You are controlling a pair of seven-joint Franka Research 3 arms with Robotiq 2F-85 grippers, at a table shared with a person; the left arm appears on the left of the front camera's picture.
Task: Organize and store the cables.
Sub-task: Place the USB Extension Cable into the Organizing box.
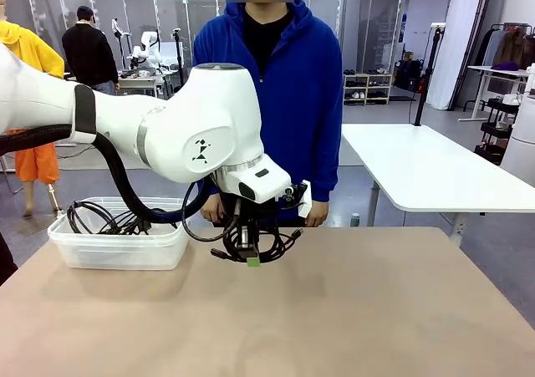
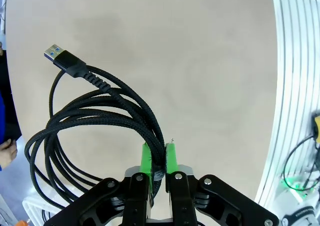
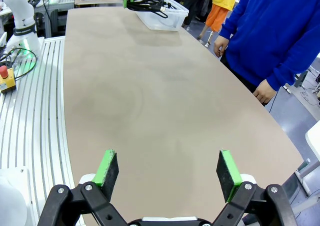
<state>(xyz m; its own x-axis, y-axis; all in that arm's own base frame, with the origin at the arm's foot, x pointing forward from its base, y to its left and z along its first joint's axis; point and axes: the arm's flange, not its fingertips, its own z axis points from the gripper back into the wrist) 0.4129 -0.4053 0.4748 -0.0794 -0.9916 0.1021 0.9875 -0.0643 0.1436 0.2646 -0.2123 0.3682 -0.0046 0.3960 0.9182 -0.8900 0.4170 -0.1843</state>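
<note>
My left gripper (image 1: 252, 258) hangs above the table's far middle, shut on a coiled black braided cable (image 1: 266, 243). In the left wrist view the green pads (image 2: 145, 158) pinch the cable coil (image 2: 80, 126), whose USB plug (image 2: 62, 58) sticks out over the tabletop. More black cables (image 1: 104, 218) lie in a clear plastic bin (image 1: 117, 247) at the far left. My right gripper (image 3: 167, 170) is open over bare table, with nothing between its fingers; far ahead in its view are the bin (image 3: 162, 15) and the hanging cable (image 3: 145, 1).
A person in a blue hoodie (image 1: 272, 101) stands at the far edge, hands (image 1: 316, 214) low by the table. The tan tabletop (image 1: 334, 310) stretches free to the right and front. A ribbed aluminium rail (image 3: 35, 105) runs along my side.
</note>
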